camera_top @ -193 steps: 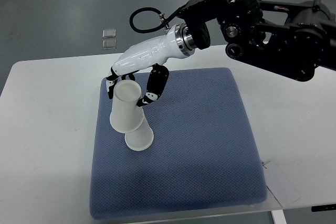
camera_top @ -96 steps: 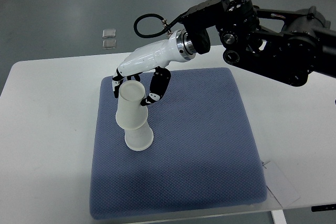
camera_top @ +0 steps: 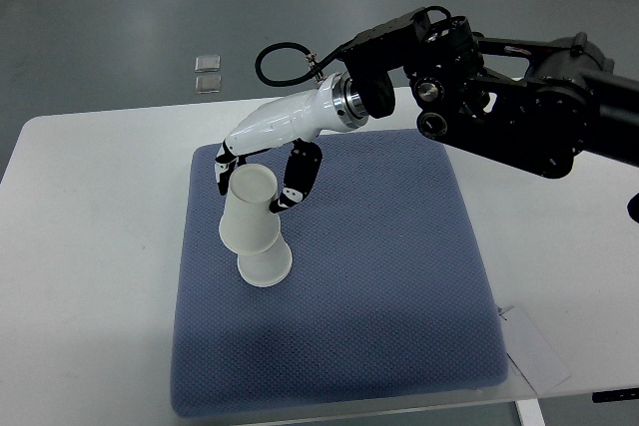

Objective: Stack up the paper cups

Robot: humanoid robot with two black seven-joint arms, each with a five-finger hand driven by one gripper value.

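Two white paper cups stand upside down on the blue mat [camera_top: 379, 276]. The lower cup [camera_top: 268, 263] rests on the mat left of centre. The upper cup [camera_top: 247, 214] sits over it, tilted a little to the left, and hides most of it. My right hand [camera_top: 256, 177], white with black fingers, reaches in from the right on a black arm [camera_top: 499, 97]. It is shut on the upper cup near the cup's upturned base, with the thumb [camera_top: 295, 179] on the right side and the other fingers [camera_top: 222, 162] on the left.
The mat lies on a white table [camera_top: 90, 246]. Two small clear squares [camera_top: 207, 72] lie on the grey floor beyond the table. A white paper tag [camera_top: 534, 346] lies at the mat's near right corner. A black cable [camera_top: 285, 57] loops above the wrist.
My right hand has carried the upper cup slightly right and down over the lower cup. The held cup now stands more upright and covers more of the lower one.
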